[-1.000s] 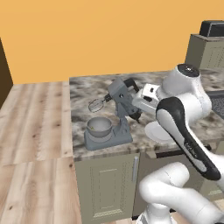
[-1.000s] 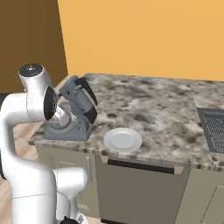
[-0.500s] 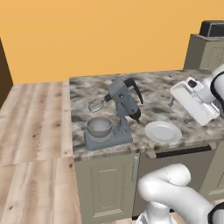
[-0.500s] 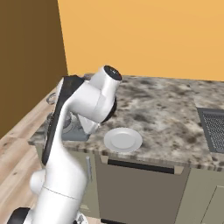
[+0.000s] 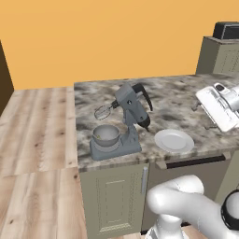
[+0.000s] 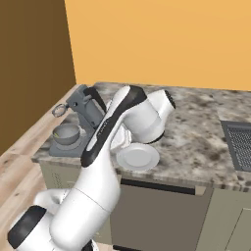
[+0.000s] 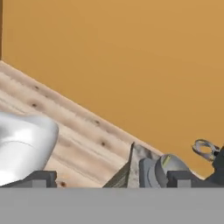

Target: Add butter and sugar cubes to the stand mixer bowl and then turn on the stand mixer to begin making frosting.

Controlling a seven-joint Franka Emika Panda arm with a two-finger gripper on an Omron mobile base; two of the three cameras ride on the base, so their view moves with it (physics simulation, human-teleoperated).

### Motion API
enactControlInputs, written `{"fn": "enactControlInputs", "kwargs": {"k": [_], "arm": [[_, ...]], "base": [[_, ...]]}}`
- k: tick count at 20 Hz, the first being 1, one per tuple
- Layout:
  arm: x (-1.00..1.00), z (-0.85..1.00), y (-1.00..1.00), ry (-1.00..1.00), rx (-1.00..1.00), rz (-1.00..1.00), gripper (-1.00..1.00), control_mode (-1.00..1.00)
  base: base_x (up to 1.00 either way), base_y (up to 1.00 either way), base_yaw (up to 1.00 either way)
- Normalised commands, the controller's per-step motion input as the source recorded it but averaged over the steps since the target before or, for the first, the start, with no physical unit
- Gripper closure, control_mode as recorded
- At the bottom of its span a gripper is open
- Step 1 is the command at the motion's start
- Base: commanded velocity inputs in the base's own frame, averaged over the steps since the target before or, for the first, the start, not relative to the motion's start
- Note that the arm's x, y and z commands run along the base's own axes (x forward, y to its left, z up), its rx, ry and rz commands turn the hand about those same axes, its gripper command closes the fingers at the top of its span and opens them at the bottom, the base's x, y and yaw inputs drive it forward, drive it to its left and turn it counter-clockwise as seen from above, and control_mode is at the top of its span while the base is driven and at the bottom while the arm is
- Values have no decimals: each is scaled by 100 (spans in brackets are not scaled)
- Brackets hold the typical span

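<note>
Stand mixer bowl sits on stand mixer base, under raised whisk, on marble surface, well apart from hand. Hand's fingertips spread wide, holding nothing. White plate lies beside mixer.

1 stand mixer, 1 stand mixer bowl, 1 white plate.
</note>
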Motion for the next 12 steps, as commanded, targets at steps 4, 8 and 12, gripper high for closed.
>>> {"fn": "enactControlInputs", "kwargs": {"k": [4,8,12], "arm": [[40,-21,0,38,17,-19,-100,-100],[48,-45,0,44,15,-20,-100,-100],[18,-60,0,39,12,-12,-100,-100]], "base": [[0,0,0],[0,0,0],[0,0,0]]}}
